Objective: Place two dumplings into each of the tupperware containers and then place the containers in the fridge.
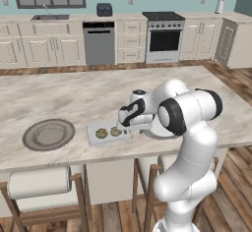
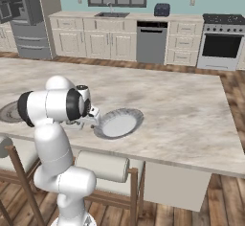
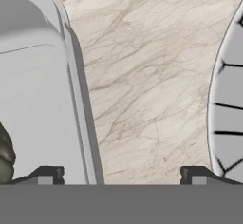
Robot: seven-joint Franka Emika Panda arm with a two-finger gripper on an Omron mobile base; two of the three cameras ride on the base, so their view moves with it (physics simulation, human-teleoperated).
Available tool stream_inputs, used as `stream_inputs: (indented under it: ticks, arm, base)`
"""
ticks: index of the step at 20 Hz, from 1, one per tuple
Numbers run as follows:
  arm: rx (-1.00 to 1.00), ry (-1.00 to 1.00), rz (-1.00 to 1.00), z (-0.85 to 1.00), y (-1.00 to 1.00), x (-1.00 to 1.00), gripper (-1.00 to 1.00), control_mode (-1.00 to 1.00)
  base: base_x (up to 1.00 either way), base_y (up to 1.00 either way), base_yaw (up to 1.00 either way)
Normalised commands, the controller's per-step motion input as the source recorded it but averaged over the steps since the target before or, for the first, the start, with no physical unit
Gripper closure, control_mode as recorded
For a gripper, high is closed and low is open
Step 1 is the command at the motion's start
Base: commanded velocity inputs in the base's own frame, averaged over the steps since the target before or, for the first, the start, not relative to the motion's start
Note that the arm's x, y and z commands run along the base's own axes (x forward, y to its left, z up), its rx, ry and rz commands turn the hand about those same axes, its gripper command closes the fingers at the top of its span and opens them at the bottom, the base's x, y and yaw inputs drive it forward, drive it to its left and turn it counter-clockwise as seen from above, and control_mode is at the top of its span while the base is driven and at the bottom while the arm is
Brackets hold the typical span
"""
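**Claw hanging spread over the rim of the loaded container**

The claw (image 3: 121,173) is hovering low over the marble counter (image 1: 69,91), its two dark tips standing wide apart with the container's long rim and bare stone between them. In the hand view one tip is sitting over the tupperware container (image 3: 42,99) and the other just beside the ribbed edge of a second, oval tray (image 3: 228,118), so the container's long rim is running between the tips, nearer the first.

In the left base view the container (image 1: 93,138) is lying on the counter's near side, between the round brownish plate (image 1: 48,134) and the arm's wrist, and is holding two dumplings (image 1: 102,133) side by side. The oval tray (image 2: 119,123) is showing plainly in the right base view, just beyond the wrist.

The hand is covering the container's right end in the left base view, and the arm's bulk is blocking most of the container from the right. Only a dark sliver of one dumpling (image 3: 4,159) is peeking in at the hand view's edge. The fridge (image 2: 28,19) is standing far back, cut off by the frame.
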Motion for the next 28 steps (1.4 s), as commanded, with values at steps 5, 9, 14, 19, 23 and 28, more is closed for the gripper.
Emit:
stream_inputs:
  ticks: [5,9,14,19,23,28]
  arm:
    - [0.00,0.02,0.00,-0.07,0.00,0.00,1.00,-1.00]
    - [0.00,0.00,0.00,0.00,0.00,0.00,1.00,-1.00]
    - [0.00,0.00,0.00,0.00,0.00,0.00,1.00,-1.00]
    - [0.00,0.00,0.00,0.11,-0.04,-0.09,1.00,-1.00]
    - [0.00,0.00,0.00,0.62,-0.08,-0.26,1.00,-1.00]
    - [0.00,0.00,-0.01,0.91,-0.04,-0.55,1.00,-1.00]
  base:
    - [0.00,0.00,0.00]
    - [0.00,0.00,0.00]
    - [0.00,0.00,0.00]
    - [0.00,0.00,0.00]
    - [0.00,0.00,0.00]
    - [0.00,0.00,0.00]
